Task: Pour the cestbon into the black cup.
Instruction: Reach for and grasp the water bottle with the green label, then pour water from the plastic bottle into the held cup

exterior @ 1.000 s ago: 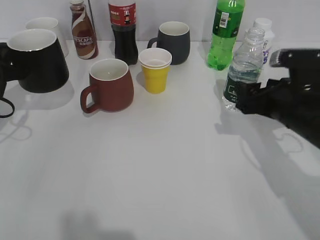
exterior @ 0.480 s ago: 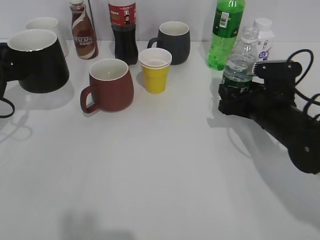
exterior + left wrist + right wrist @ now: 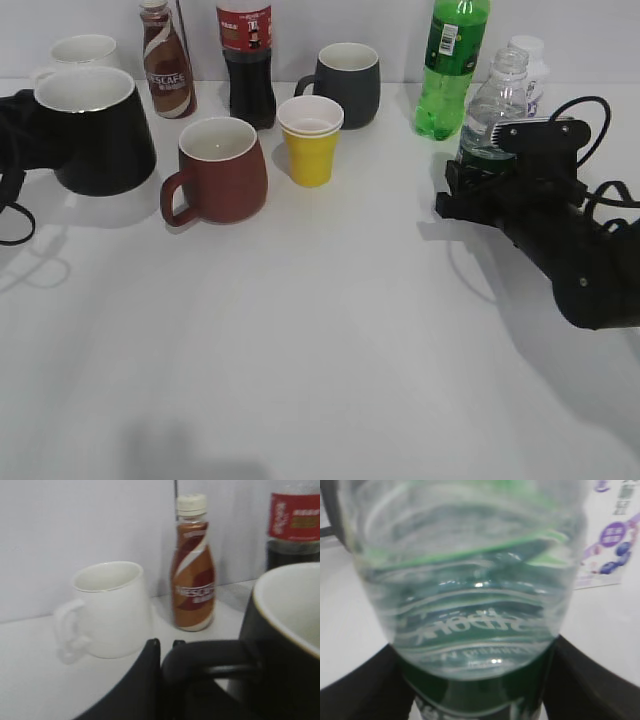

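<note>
Right wrist view: right gripper [image 3: 475, 680] is clamped round the small clear ribbed green-label water bottle [image 3: 470, 595]; left gripper [image 3: 167, 652] pinches the glossy black mug's [image 3: 100, 135] handle.

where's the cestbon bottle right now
In the exterior view the cestbon stands upright at the right rear of the table, gripped by the right gripper, just in front of the green soda bottle and white bottle.

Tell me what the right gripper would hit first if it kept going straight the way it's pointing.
Nothing new: the right gripper is already closed around the water bottle. Pushed on, bottle and gripper would probably meet the green soda bottle first, though depth is unclear.
</note>
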